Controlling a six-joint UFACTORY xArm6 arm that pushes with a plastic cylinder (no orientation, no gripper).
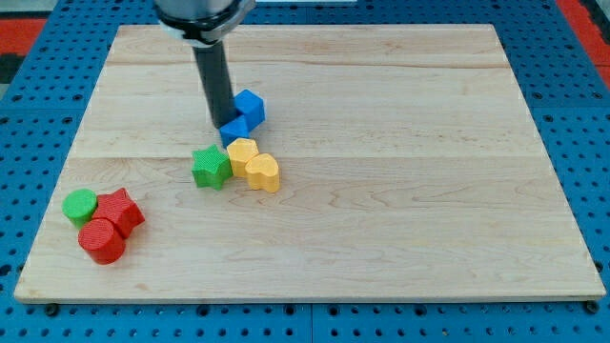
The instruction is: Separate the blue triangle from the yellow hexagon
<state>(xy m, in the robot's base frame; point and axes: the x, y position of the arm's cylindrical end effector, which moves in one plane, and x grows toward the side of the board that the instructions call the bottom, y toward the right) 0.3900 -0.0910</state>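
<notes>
The blue triangle (pixel 234 130) lies near the board's middle, touching the top edge of the yellow hexagon (pixel 242 152). My tip (pixel 219 127) rests at the triangle's left edge, just above the green star (pixel 211 168). A blue cube (pixel 250 108) sits against the triangle's upper right. A yellow heart (pixel 262 172) touches the hexagon's lower right.
At the view's lower left a green cylinder (pixel 80 204), a red block (pixel 120 211) and a red cylinder (pixel 102 239) sit clustered. The wooden board (pixel 381 191) lies on a blue pegboard surface.
</notes>
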